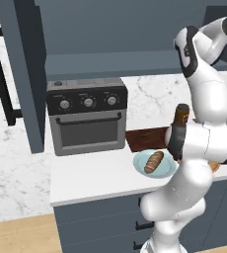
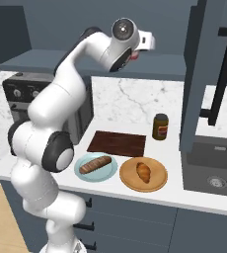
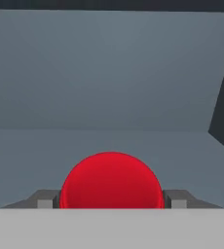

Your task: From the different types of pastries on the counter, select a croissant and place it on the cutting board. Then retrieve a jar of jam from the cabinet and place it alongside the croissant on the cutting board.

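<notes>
My gripper reaches into the slate-blue cabinet, and the red jar of jam fills the gap between its two fingers, which touch its sides. A sliver of red shows under the hand in the right base view. Down on the white counter, the golden croissant lies on a round tan-orange plate. The dark reddish-brown cutting board sits bare behind the plates. A long brown loaf rests on a pale blue plate.
A grey toaster oven with three knobs stands at the counter's left. A dark jar with a reddish label sits behind the board. The open cabinet door hangs to the right, above a sink.
</notes>
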